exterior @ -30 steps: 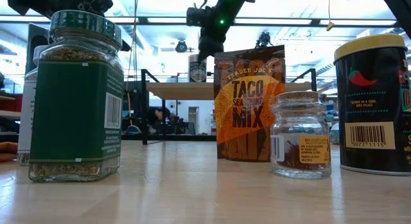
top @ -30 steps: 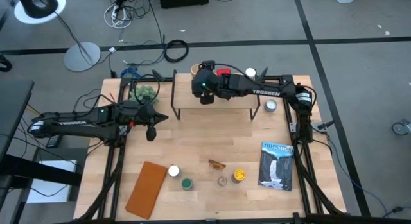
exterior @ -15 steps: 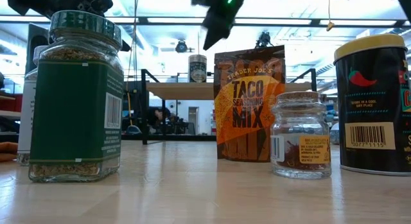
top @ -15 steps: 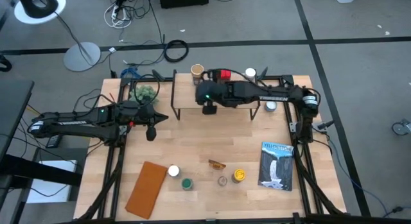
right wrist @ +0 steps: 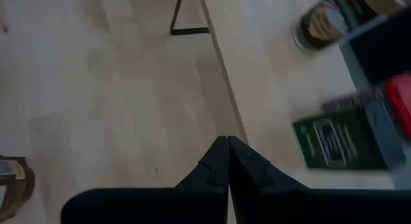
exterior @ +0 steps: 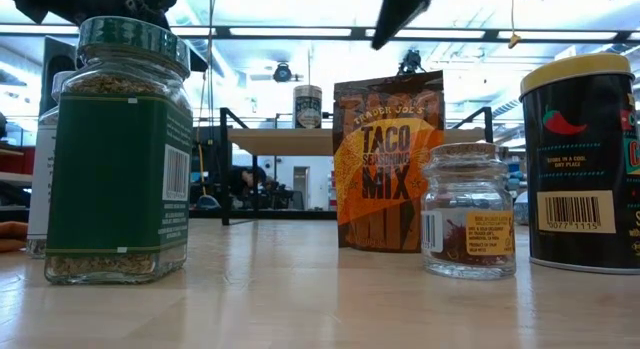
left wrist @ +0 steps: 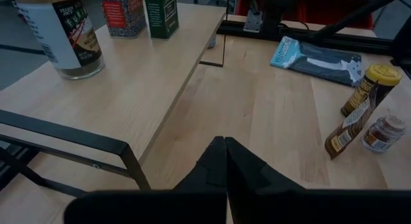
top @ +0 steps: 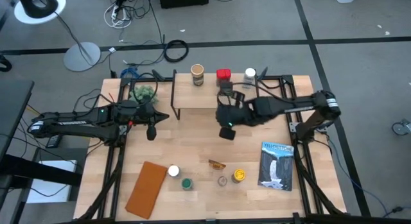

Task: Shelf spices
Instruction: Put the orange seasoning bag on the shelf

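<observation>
The shelf (top: 199, 95) stands at the table's far side and carries a tan-lidded jar (top: 197, 73), a red tin (top: 223, 74), a white-lidded jar (top: 250, 74) and a dark box (right wrist: 340, 144). Near the front edge stand a white-lidded jar (top: 173, 171), a green-lidded jar (top: 187, 183), an amber packet (top: 217, 164), a small jar (top: 222, 181) and a yellow-lidded tin (top: 238, 176). My right gripper (top: 226, 132) is shut and hovers over the bare table just in front of the shelf. My left gripper (top: 152, 132) is shut and waits left of the shelf.
A blue-and-white flat packet (top: 277, 164) lies at the right. A brown flat board (top: 148, 189) lies at the near left corner. A green bunch (top: 144, 91) sits beyond the shelf's left end. Bare tabletop stretches between the shelf and the front row of jars.
My right gripper has drawn back from above the shelf's left part, near the tan-lidded jar. It has moved toward the near edge and somewhat right, off the shelf and over the bare table. The jars on the shelf have stayed in place.
</observation>
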